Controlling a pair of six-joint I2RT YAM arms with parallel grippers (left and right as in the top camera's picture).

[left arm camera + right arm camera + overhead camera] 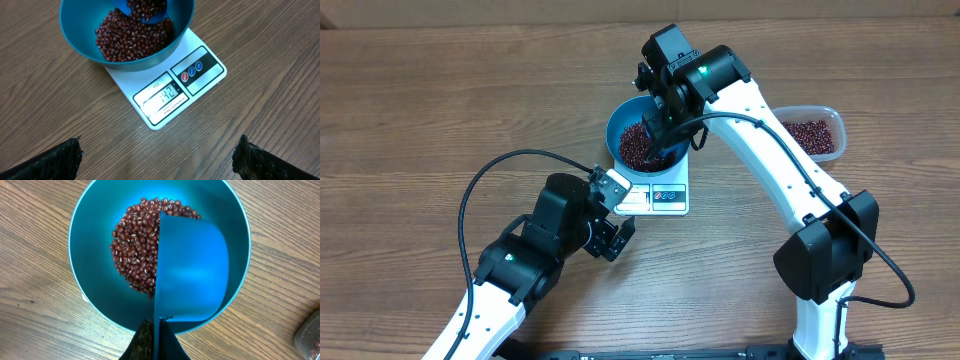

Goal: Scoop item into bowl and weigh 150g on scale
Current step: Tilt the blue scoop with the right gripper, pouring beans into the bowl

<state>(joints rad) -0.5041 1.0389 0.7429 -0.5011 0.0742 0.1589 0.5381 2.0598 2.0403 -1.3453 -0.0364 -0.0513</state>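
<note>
The scale [660,195] sits on the bench [420,100], and I place everything from it. The bowl [613,140] stands on top of the scale, covering its far part and leaving the display [162,96] and the buttons along the near edge in view. The digits look like 142, though they are small. The beans [635,148] lie heaped in the bottom of the bowl, above the scale's platform, gathered more to one side than spread evenly.

My right tool [154,337] is above the scale, over the bowl, pinched tight on the thin handle of the scoop [192,270]. The scoop's head is inside the bowl, above the heap, with its smooth back turned to my wrist camera. From my left wrist I see beans in its hollow, just over the pile.

My left tool [620,212] hangs just beside the scale's near corner, on the display side, spread wide and holding nothing. Its two fingers [50,160] frame the bare bench in front of the scale.

The tub [810,130], with more beans in it, rests well apart from the scale, on the far side of my right arm.
</note>
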